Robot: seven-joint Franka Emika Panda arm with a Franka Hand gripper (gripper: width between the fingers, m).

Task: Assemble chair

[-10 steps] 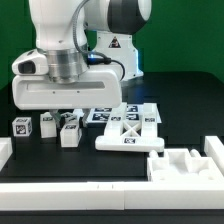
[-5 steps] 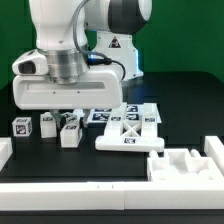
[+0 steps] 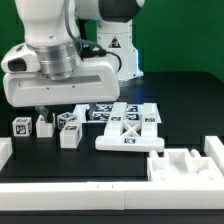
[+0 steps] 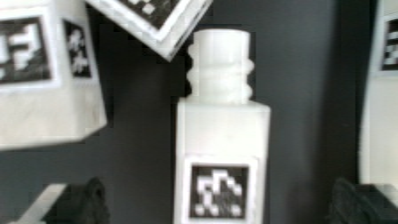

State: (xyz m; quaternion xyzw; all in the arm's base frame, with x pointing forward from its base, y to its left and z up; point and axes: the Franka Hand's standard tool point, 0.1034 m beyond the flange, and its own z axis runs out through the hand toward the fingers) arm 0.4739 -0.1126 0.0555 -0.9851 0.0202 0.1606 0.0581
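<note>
**Exterior view.** My tool (image 3: 57, 111) hangs low over a row of small tagged chair legs (image 3: 44, 126) lying on the black worktop (image 3: 185, 100) at the exterior view's left. One X-braced panel lies just beside them, toward the right.

**Wrist view.** The tool (image 4: 217, 205) is released. I see its dark fingers (image 4: 71, 203) flanking one pegged leg (image 4: 222, 120), apart from it on both sides.

**Lighting and picture quality**

Exterior view: bright, even light. The white arm (image 3: 60, 60) glares, its surface detail washed out. The table (image 3: 180, 110) beside the arm is matt and dark. Focus is fair and the grain coarse.

Wrist view: dimmer and blurred throughout. The leg (image 4: 222, 130) is soft-edged and its tag smeared.
</note>
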